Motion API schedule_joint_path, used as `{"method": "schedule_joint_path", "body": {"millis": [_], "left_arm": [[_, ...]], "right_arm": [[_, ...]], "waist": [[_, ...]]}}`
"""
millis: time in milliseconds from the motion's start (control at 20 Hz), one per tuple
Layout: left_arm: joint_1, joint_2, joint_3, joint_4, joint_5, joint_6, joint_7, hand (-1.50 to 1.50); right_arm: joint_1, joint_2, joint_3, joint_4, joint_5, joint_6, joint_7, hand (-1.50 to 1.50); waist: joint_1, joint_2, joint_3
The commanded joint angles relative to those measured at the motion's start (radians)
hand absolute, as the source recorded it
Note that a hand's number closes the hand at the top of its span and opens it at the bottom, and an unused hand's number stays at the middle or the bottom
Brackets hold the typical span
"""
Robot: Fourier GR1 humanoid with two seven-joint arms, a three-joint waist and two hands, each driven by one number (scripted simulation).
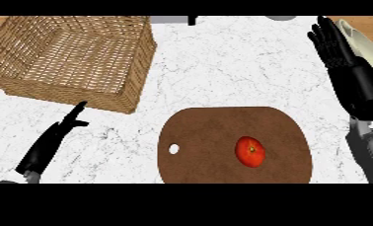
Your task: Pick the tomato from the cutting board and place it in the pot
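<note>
Lying on the near part of the white marbled worktop, the brown cutting board has a rounded shape and a small hole close to its left edge. The red tomato rests on the board, a little right of its middle and toward its near side. No hand touches it.

The left hand shows at the near left, on the end of a dark forearm that comes in from the lower edge. Its fingers are straight and point toward the far side, and they hold nothing. This hand is well apart from the tomato, with the left half of the board and a strip of bare worktop between them.

The right hand shows at the far right, near the edge of the view. Its fingers are relaxed and open, pointing up, and they hold nothing. The tomato lies nearer and to the left of this hand, apart from it.

Further away, on the far left, stands a woven wicker basket with open top. At the far right corner, behind the right hand, a part of a pale object is visible, but I cannot tell what it is.
</note>
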Motion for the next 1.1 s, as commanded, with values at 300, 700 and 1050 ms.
{"method": "schedule_joint_path", "body": {"millis": [300, 700, 1050], "left_arm": [[0.000, -0.151, 0.040, -0.040, 0.135, 0.016, 0.017, 0.00], [0.019, -0.222, 0.038, -0.072, 0.202, 0.011, 0.040, 0.00], [-0.015, -0.221, 0.028, -0.060, 0.192, -0.009, 0.061, 0.00]], "right_arm": [[0.248, -0.105, 0.069, 0.077, 0.394, -0.338, 0.298, 1.50], [0.352, 0.288, 0.129, -0.252, 0.680, -0.937, 0.169, -1.50], [0.553, 0.394, 0.288, -0.344, 0.983, -0.828, 0.550, -1.50]], "waist": [[-0.069, 0.033, -0.033], [-0.053, 0.012, 0.006], [-0.024, 0.026, 0.001]]}}
